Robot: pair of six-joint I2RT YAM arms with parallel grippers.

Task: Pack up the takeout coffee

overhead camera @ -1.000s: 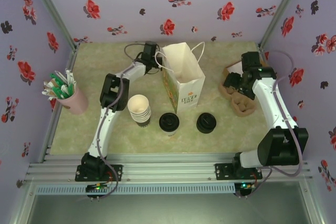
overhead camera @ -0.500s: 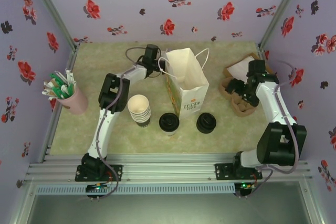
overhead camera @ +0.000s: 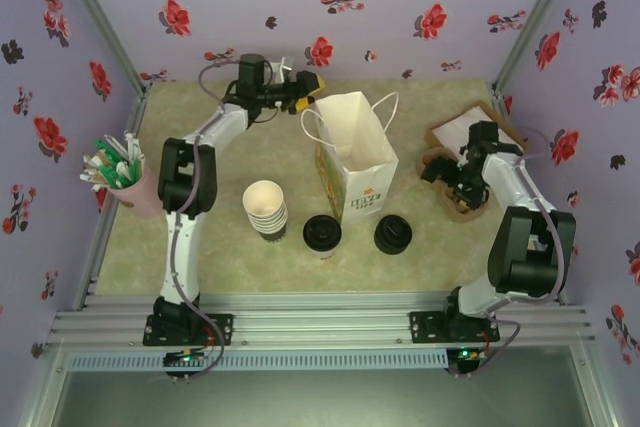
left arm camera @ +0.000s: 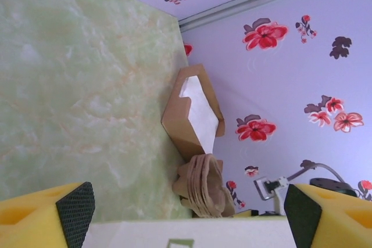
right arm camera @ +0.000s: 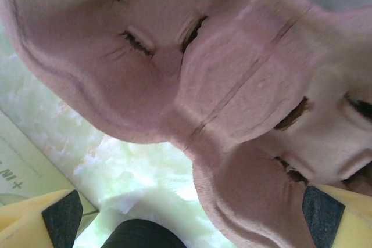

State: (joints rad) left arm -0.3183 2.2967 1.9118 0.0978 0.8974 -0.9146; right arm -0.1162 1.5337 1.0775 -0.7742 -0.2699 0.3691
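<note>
Spotted takeout coffee (overhead camera: 322,234) lower centre, just before white bag (overhead camera: 355,152), between cup stack (overhead camera: 265,209) and loose lids (overhead camera: 393,235). Found left gripper (overhead camera: 303,84) spread wide behind bag, holding nothing. Found right gripper (overhead camera: 448,169) wide over pulp carrier (overhead camera: 465,197). Caught carrier slits up close from right wrist.

1. left arm (overhead camera: 188,209): base at the near edge, lower links running straight away from it, elbow bent, forearm stretched to the far side and turned rightward at the wrist.
2. left gripper (overhead camera: 305,81): points right, jaws spread wide, empty; yellow fingers with black pads (left arm camera: 74,206) sit at opposite lower corners of the wrist view.
3. right arm (overhead camera: 527,239): folded at the elbow, forearm running away from the base, wrist angled left.
4. right gripper (overhead camera: 443,172): jaws fully spread, empty; black pads (right arm camera: 61,218) flank its wrist view.
</note>
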